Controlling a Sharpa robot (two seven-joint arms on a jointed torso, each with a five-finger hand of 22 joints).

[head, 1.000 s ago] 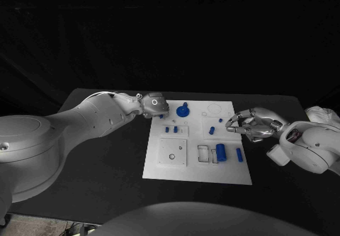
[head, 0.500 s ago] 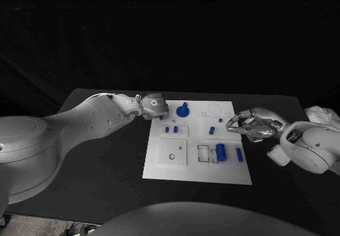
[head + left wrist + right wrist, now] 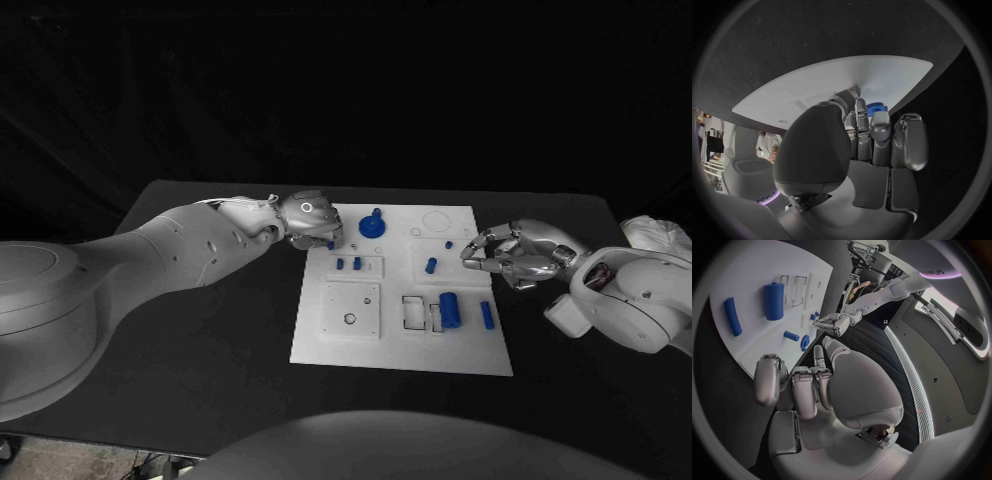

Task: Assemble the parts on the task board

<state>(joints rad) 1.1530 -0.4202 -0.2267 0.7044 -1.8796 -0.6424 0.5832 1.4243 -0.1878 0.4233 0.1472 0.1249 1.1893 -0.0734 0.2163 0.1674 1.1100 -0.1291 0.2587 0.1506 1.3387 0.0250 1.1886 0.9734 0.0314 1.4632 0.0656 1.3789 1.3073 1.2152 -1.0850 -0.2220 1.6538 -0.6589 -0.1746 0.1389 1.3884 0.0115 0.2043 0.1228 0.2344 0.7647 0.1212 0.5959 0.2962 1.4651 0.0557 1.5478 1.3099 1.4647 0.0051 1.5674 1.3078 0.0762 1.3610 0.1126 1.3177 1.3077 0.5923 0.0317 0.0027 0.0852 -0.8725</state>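
1. The white task board (image 3: 401, 345) lies in the middle of the black bench (image 3: 216, 330), with small blue parts spread over it.
2. The left hand (image 3: 309, 220) sits at the board's far left corner, just beside a round blue part (image 3: 374, 226). In the left wrist view its fingers (image 3: 879, 131) are curled in, and a bit of blue part (image 3: 876, 106) shows at their tips; whether the hand holds it or merely touches it cannot be told.
3. The right hand (image 3: 508, 251) hovers at the board's right edge with fingers curled inward and nothing visible between them, so it appears closed on nothing.
4. Near the right hand lie a short blue peg (image 3: 431, 265), a thick blue cylinder (image 3: 450, 309) and a slim blue bar (image 3: 488, 315); two small pegs (image 3: 349, 264) stand in a holder on the left side.
5. The step in hand looks like the left hand working a part at the far corner. To do it well, the fingertips should close squarely on the piece, lift it straight, and line it up over its seat before pressing.
6. The right hand would do best waiting off the board.
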